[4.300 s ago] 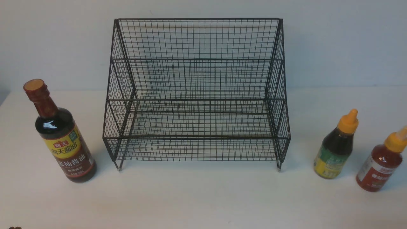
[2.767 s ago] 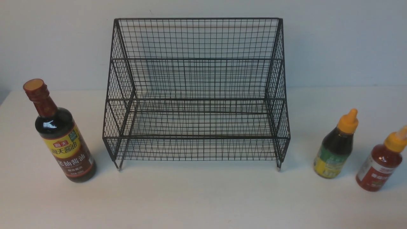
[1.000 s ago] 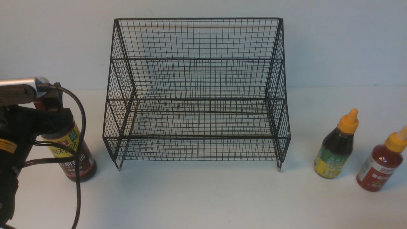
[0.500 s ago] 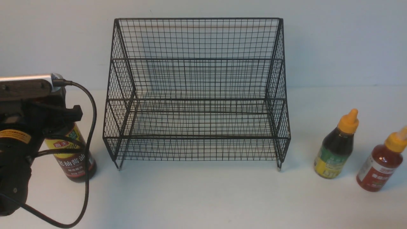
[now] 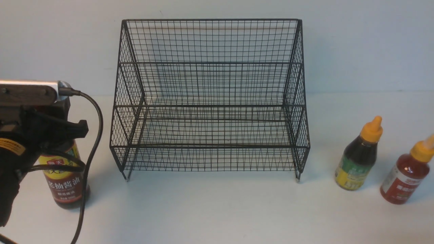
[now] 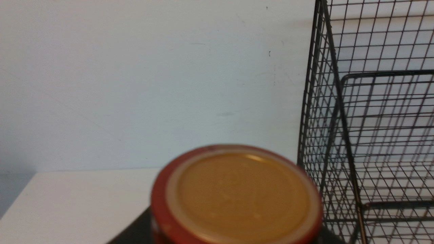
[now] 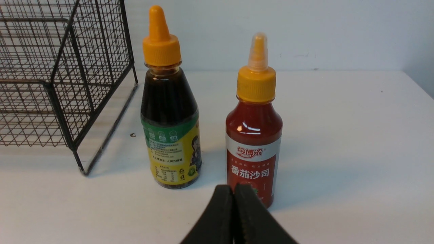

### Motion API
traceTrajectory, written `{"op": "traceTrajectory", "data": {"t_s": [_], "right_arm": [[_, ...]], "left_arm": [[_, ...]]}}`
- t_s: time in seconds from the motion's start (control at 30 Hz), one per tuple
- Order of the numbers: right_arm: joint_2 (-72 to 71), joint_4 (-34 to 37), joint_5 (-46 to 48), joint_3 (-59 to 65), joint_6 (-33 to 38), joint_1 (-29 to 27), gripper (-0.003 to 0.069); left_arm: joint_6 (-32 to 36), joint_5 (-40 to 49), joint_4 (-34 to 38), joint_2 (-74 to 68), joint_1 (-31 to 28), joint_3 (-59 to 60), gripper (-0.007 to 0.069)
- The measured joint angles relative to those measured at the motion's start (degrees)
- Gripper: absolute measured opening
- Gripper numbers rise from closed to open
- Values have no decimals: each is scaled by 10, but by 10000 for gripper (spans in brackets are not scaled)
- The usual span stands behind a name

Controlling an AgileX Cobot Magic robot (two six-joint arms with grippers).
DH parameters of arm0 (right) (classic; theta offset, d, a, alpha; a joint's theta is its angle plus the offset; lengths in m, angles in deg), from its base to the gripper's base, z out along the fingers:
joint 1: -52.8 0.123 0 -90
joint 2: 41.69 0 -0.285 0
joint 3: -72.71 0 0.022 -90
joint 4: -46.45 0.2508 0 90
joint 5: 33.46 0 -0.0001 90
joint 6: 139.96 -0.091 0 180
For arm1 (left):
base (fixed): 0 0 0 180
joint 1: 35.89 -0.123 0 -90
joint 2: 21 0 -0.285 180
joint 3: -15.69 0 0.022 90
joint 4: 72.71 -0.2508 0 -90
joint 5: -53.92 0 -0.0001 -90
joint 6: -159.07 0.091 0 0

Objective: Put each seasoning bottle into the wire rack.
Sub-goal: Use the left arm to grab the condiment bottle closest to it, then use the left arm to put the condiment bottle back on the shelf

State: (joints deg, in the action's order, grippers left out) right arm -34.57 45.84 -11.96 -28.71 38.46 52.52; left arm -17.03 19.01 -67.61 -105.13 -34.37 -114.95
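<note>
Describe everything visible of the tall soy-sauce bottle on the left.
The soy-sauce bottle is tall and dark, apparently glass or plastic. A yellow-and-red label with Chinese characters wraps its body; the left wrist view shows its red cap with a tan top. It is upright, base on or just above the white table, left of the wire rack and apart from it. The left gripper is closed around its neck, hiding its upper half in the front view.
</note>
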Motion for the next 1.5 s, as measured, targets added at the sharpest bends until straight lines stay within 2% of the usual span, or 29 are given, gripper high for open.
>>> {"op": "traceTrajectory", "data": {"t_s": [0.13,0.5,0.7,0.83,1.0,1.13,1.17,1.2,1.23,1.3,1.5], "right_arm": [[0,0,0,0,0,0,-15],[0,0,0,0,0,0,-15],[0,0,0,0,0,0,-15],[0,0,0,0,0,0,-15],[0,0,0,0,0,0,-15],[0,0,0,0,0,0,-15],[0,0,0,0,0,0,-15],[0,0,0,0,0,0,-15],[0,0,0,0,0,0,-15],[0,0,0,0,0,0,-15],[0,0,0,0,0,0,-15]], "left_arm": [[-17,50,-16,36,0,-14,260],[-111,64,-127,68,0,-74,260],[-123,130,-178,68,0,-161,260],[-143,173,-186,68,0,-223,260],[-179,178,-210,48,0,-299,260],[-235,174,-242,13,0,-351,260],[-275,174,-264,-10,0,-380,260],[-275,174,-264,-10,0,-380,260],[-316,174,-289,-35,3,-412,260],[-349,174,-319,-62,9,-448,260],[-400,163,-396,-150,39,-557,260]]}}
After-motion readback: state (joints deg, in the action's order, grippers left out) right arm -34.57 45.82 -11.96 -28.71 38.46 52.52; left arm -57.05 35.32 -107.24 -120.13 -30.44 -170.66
